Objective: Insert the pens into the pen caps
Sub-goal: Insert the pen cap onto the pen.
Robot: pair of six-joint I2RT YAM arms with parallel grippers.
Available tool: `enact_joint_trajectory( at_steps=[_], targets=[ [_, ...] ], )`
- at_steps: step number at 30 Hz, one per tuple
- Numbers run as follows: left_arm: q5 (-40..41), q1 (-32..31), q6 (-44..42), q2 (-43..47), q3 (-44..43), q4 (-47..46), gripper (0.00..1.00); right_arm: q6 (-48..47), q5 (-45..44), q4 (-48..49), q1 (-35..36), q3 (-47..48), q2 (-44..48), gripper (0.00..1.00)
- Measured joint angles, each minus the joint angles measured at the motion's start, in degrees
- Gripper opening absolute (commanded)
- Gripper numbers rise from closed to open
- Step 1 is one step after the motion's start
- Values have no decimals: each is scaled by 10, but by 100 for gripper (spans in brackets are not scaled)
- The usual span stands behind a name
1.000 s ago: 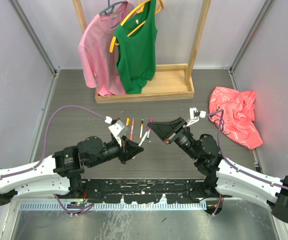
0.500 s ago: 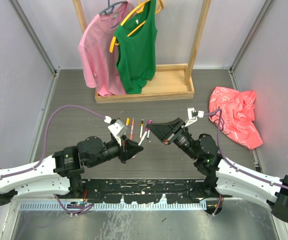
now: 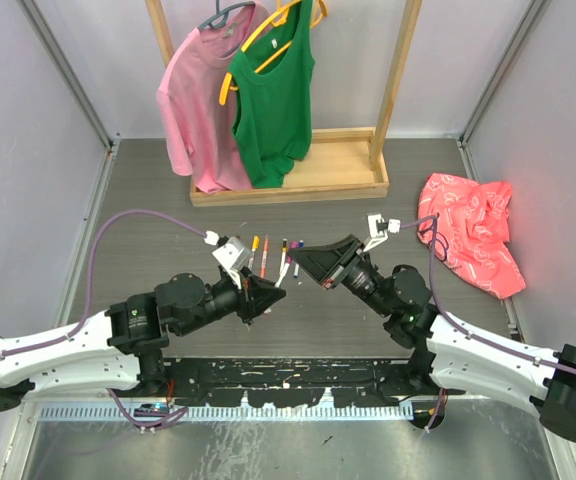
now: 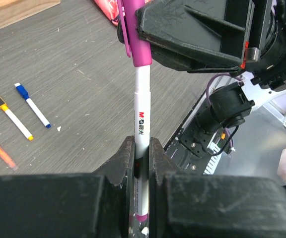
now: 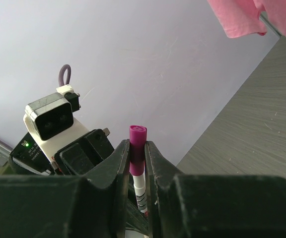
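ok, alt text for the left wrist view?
The left pincer clamps a white-barrelled pen, upright in frame, whose upper end sits inside a magenta cap gripped by the right pincer. Behind, on the grey table at left, lie a blue-ended pen and a yellow-ended pen.

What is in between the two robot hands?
A white pen, seen in the left wrist view. The left gripper pinches its barrel, and the right gripper pinches the magenta cap at its far end.
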State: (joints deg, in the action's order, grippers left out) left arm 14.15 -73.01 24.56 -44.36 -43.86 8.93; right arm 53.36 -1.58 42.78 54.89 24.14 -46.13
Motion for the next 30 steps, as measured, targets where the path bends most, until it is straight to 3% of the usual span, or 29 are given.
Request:
enact_joint_trajectory(
  at_steps=[20,30],
  targets=[
    [59,-1,33,-23,5,-53,0,-42,13,27,-1,10,-37,8],
    [71,-2,29,-20,5,-50,0,-70,14,10,11,21,-37,31]
  ],
)
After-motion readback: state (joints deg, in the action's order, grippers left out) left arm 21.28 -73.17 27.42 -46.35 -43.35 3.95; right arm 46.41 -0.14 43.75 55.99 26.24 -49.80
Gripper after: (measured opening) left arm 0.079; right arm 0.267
